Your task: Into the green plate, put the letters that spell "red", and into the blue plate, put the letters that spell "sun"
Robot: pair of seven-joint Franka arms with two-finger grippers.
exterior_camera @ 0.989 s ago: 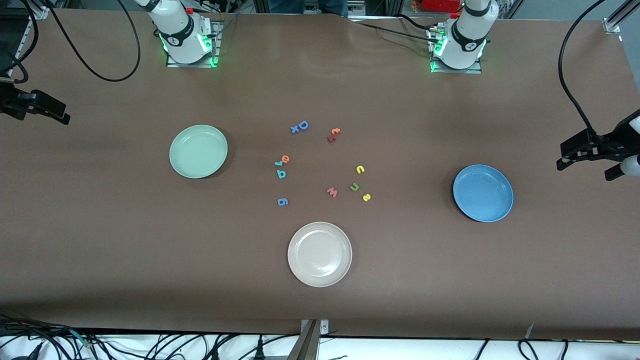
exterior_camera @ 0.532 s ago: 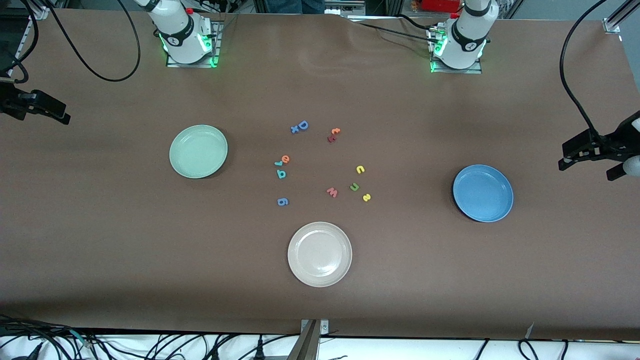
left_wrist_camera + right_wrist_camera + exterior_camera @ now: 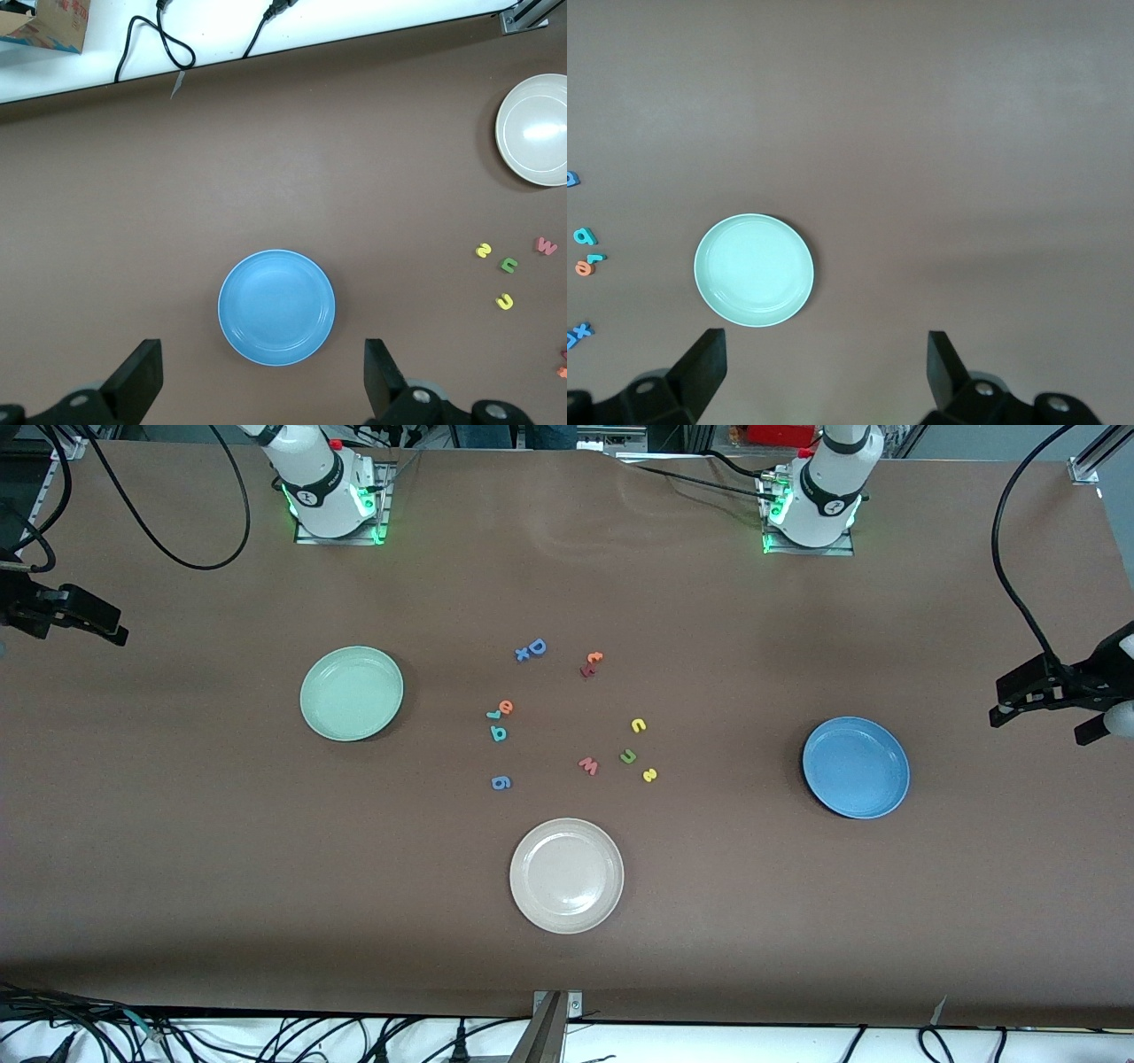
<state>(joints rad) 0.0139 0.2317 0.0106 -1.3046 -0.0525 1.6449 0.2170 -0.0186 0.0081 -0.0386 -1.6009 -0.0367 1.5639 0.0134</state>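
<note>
- The left gripper [image 3: 257,381] hangs high over the left arm's end of the table, just past the blue plate [image 3: 856,768]; its fingers are spread wide and hold nothing.
- The right gripper [image 3: 824,376] hangs over the right arm's end, well apart from the green plate [image 3: 352,693], likewise wide open and empty.
- Nothing is done yet: both plates are bare.
- The teal r [image 3: 493,714], orange e [image 3: 506,708] and teal d [image 3: 499,732] lie together mid-table.
- The yellow u [image 3: 638,725], green n [image 3: 628,756] and yellow s [image 3: 649,775] lie nearer the blue plate.
- All six moves remain.
- Only the front view shows every letter at once, plus the spare white plate [image 3: 566,875]; the wrist views alone show the open fingers clearly.
</note>
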